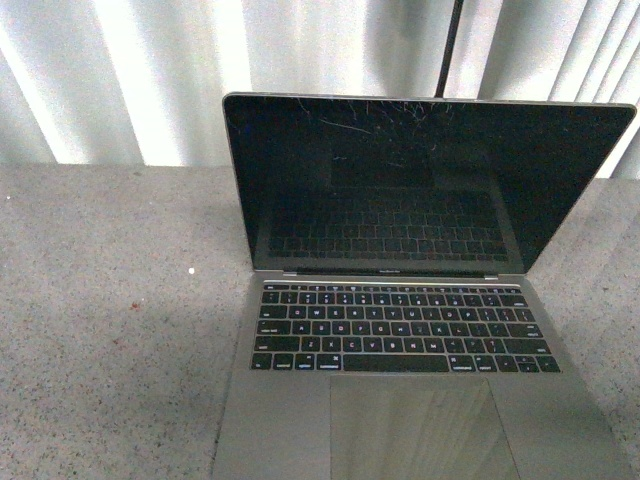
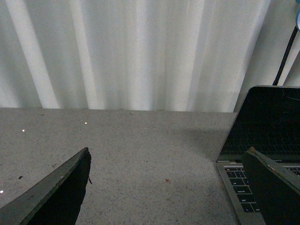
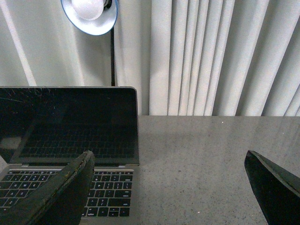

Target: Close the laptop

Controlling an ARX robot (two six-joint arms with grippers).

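The laptop (image 1: 400, 330) stands open on the grey speckled table (image 1: 110, 330), right of centre in the front view. Its black scratched screen (image 1: 420, 180) is upright and leans slightly back; black keys and a large trackpad (image 1: 420, 425) face me. Neither gripper shows in the front view. My left gripper (image 2: 168, 154) is open and empty, over bare table beside the laptop (image 2: 262, 136); one finger overlaps its keyboard corner. My right gripper (image 3: 168, 157) is open and empty, beside the laptop (image 3: 70, 126) on its other side; one finger overlaps the keys.
White pleated curtains (image 1: 130, 70) hang behind the table's far edge. A black lamp pole (image 1: 452, 45) rises behind the screen; its blue-rimmed lamp head (image 3: 90, 14) shows in the right wrist view. Small white specks (image 1: 191, 270) lie on the table left of the laptop.
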